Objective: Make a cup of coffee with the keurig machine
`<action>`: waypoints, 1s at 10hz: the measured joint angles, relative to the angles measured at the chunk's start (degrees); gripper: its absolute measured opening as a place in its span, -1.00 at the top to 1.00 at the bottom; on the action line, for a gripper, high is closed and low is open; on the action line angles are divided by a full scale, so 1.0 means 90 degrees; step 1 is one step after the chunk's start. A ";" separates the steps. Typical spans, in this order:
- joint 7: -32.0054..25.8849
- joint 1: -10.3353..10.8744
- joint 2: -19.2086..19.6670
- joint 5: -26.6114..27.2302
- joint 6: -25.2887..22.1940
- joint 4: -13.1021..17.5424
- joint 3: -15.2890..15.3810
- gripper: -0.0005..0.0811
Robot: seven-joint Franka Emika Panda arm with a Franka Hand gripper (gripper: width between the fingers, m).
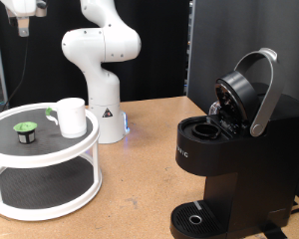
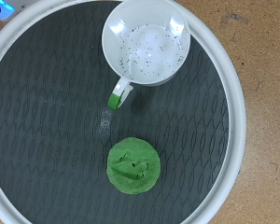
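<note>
The white cup with a greenish handle stands on the top shelf of a round white two-tier stand at the exterior view's left. A small green-topped coffee pod sits beside it. The black keurig machine stands at the right with its silver-handled lid raised and the pod chamber open. Its drip tray is bare. My gripper hangs high above the stand at the top left corner, holding nothing that shows. The wrist view looks straight down on the empty cup and the pod; no fingers show there.
The white robot arm base stands behind the stand on the wooden table. The stand's white rim rings a dark mesh mat. A black backdrop stands behind the machine.
</note>
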 joint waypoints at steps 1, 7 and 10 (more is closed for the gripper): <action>0.0000 -0.0001 0.0000 -0.0001 0.0000 0.0000 -0.0021 -0.98; 0.0012 0.0000 0.0002 -0.0001 0.0653 -0.0446 -0.0106 -0.98; -0.0015 0.0000 0.0089 -0.0002 0.1305 -0.0921 -0.0331 -0.98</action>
